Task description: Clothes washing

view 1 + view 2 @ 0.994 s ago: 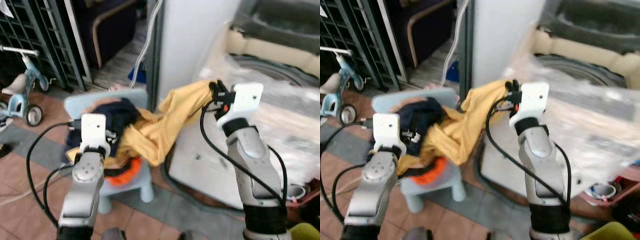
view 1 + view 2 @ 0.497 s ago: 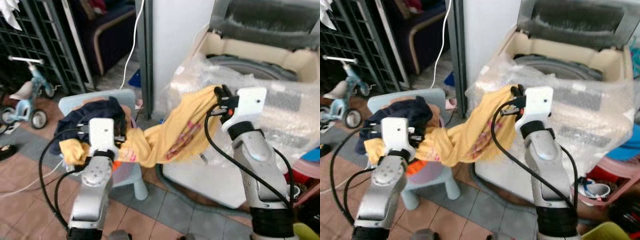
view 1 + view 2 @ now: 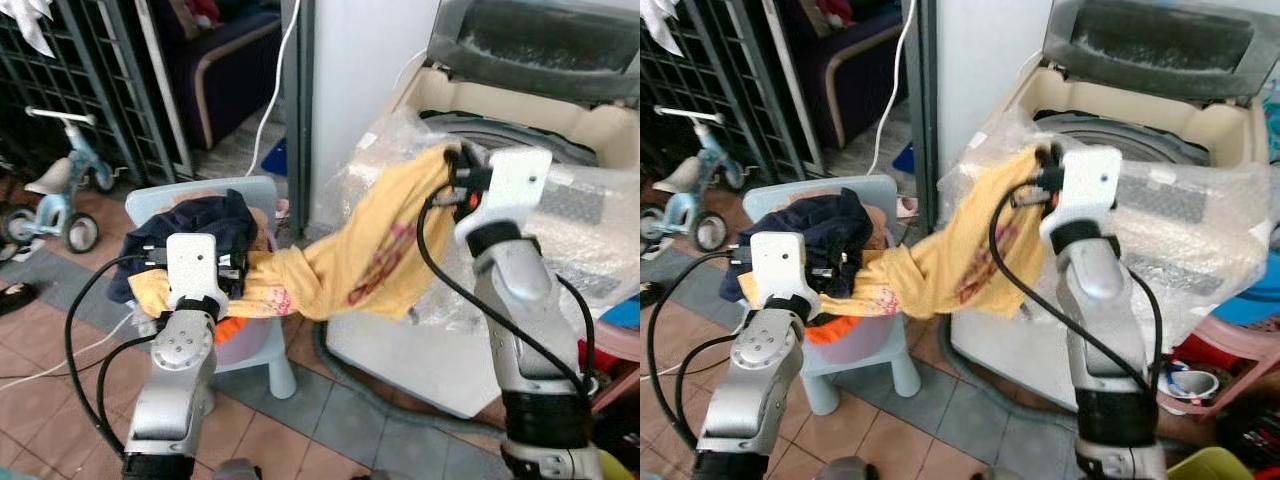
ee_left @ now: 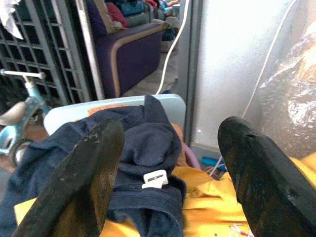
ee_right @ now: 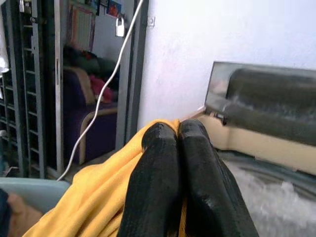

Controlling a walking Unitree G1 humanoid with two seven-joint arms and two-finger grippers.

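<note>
The right claw (image 3: 455, 170) is pinched tight on one end of the yellow cloth (image 3: 370, 255), its two black fingers (image 5: 170, 182) pressed together with the fabric caught between them, and it is raised beside the near rim of the washer (image 3: 520, 110). The washer is a top-loader with its lid (image 3: 540, 40) standing up at the back and its body draped in bubble wrap (image 3: 590, 230). From the claw the cloth stretches down and to the robot's left as a twisted band, its other end resting on the pile of clothes on the chair (image 3: 262, 195). That pale blue chair stands on the tiled floor (image 3: 330, 420) next to the washer and carries a navy garment (image 3: 195, 225) on top of the yellow cloth's end, with something orange (image 3: 232, 328) showing underneath. The left claw (image 4: 170, 168) hangs just above this pile with its fingers (image 4: 86, 173) spread wide apart and nothing between them; the navy garment and yellow fabric lie below the gap. A child's tricycle (image 3: 60, 195) stands near the metal grille (image 3: 70, 90) further to the left, and a white cable (image 3: 275, 90) runs down the wall.
</note>
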